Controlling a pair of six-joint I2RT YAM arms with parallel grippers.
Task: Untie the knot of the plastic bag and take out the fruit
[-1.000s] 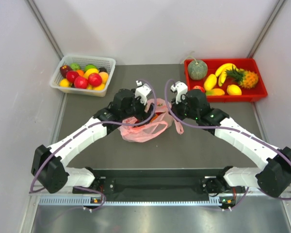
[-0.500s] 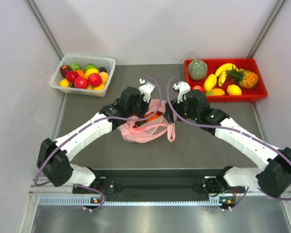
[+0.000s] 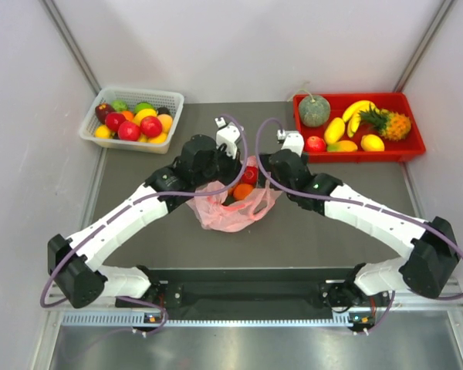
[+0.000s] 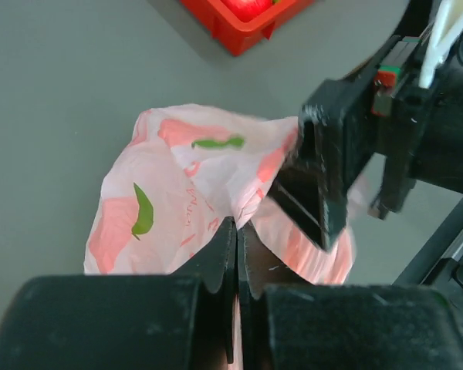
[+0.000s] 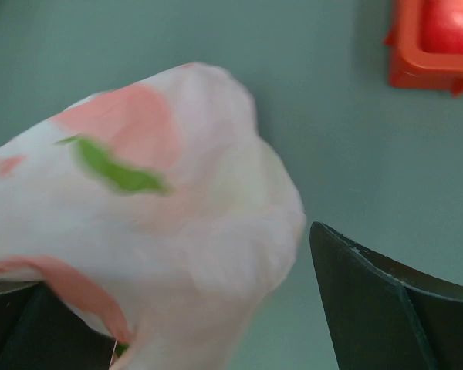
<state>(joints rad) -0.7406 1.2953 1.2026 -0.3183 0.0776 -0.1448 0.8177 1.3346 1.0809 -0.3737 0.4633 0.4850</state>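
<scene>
bag (image 3: 233,210) lies mid-bench (image 3: 332,239), fruit (image 3: 244,190) showing inside. left pincer (image 4: 237,248) is clenched on the bag's film; right pincer (image 3: 261,174) stands spread, bag fold between its jaws.

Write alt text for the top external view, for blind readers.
Two robot arms meet over a pink plastic bag at centre; an orange and a red fruit show inside. A white fruit basket sits back left, a red fruit tray back right.
</scene>
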